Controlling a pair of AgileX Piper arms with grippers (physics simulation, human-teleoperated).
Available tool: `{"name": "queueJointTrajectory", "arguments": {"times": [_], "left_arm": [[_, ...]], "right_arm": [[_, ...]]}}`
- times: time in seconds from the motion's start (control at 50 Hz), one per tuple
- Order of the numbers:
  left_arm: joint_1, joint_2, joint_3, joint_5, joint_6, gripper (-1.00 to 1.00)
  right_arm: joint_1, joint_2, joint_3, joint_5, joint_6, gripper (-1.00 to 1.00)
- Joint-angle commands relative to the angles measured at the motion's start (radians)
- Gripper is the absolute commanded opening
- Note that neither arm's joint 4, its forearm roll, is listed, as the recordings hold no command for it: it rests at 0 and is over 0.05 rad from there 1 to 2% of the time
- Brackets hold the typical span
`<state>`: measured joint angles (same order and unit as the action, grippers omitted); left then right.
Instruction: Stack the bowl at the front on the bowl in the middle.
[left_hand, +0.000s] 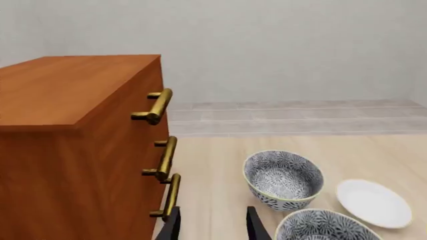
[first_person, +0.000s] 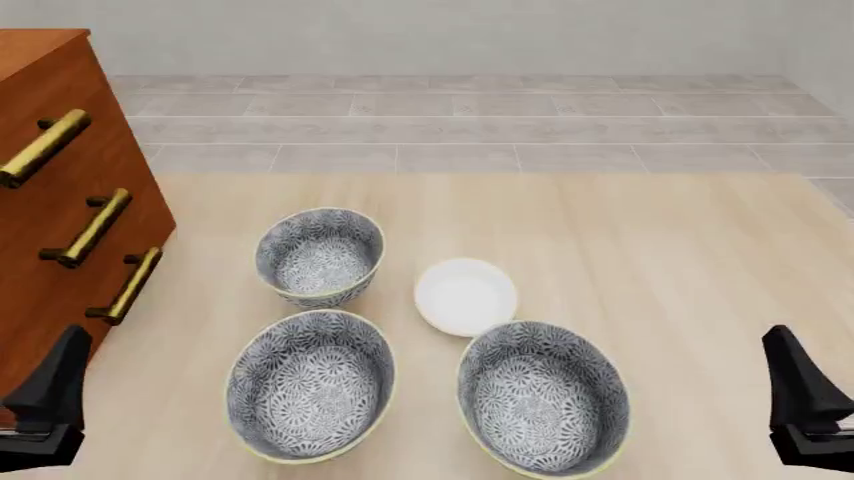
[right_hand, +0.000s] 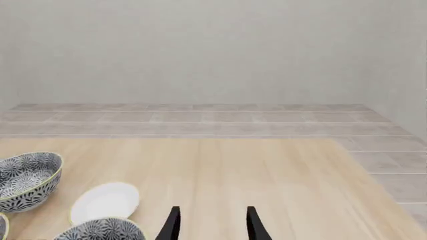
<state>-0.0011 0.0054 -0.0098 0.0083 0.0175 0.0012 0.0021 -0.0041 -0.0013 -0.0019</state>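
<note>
Three alike floral bowls with pale yellow-green rims stand on the wooden table. The bowl at the front (first_person: 543, 397) is nearest, right of centre; its rim also shows in the right wrist view (right_hand: 100, 229). The bowl in the middle (first_person: 311, 386) sits to its left, only slightly farther back, and appears in the left wrist view (left_hand: 324, 227). My left gripper (first_person: 51, 395) (left_hand: 213, 229) is open at the front left, apart from the bowls. My right gripper (first_person: 798, 395) (right_hand: 212, 227) is open at the front right, holding nothing.
A third floral bowl (first_person: 320, 255) (left_hand: 283, 179) (right_hand: 27, 180) stands farther back. A small plain white dish (first_person: 465, 296) (left_hand: 373, 203) (right_hand: 105, 200) lies between the bowls. A wooden dresser (first_person: 60, 200) (left_hand: 73, 150) with brass handles (left_hand: 157, 106) stands at the left edge.
</note>
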Motion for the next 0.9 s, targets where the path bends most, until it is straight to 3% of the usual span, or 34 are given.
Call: {"name": "queueJointTrajectory", "arguments": {"times": [0.02, 0.36, 0.46, 0.52, 0.64, 0.76, 0.9], "left_arm": [[0.02, 0.039, 0.006, -0.037, -0.014, 1.0], [0.021, 0.043, -0.003, -0.016, -0.026, 1.0], [0.021, 0.277, -0.029, -0.162, -0.082, 1.0], [0.017, 0.342, -0.052, -0.199, -0.088, 1.0], [-0.031, 0.416, -0.158, -0.133, -0.089, 1.0], [-0.067, 0.597, -0.236, -0.141, -0.08, 1.0], [-0.084, 0.762, -0.33, -0.096, -0.019, 1.0]], "right_arm": [[0.0, 0.006, 0.0, 0.002, -0.013, 1.0], [-0.007, 0.023, 0.0, -0.003, -0.023, 1.0], [-0.003, 0.026, 0.0, -0.004, -0.028, 1.0], [-0.005, 0.028, 0.001, -0.005, -0.031, 1.0], [-0.008, 0.03, 0.001, -0.007, -0.033, 1.0], [-0.009, 0.033, 0.001, -0.008, -0.031, 1.0], [-0.01, 0.041, 0.001, -0.012, -0.024, 1.0]]}}
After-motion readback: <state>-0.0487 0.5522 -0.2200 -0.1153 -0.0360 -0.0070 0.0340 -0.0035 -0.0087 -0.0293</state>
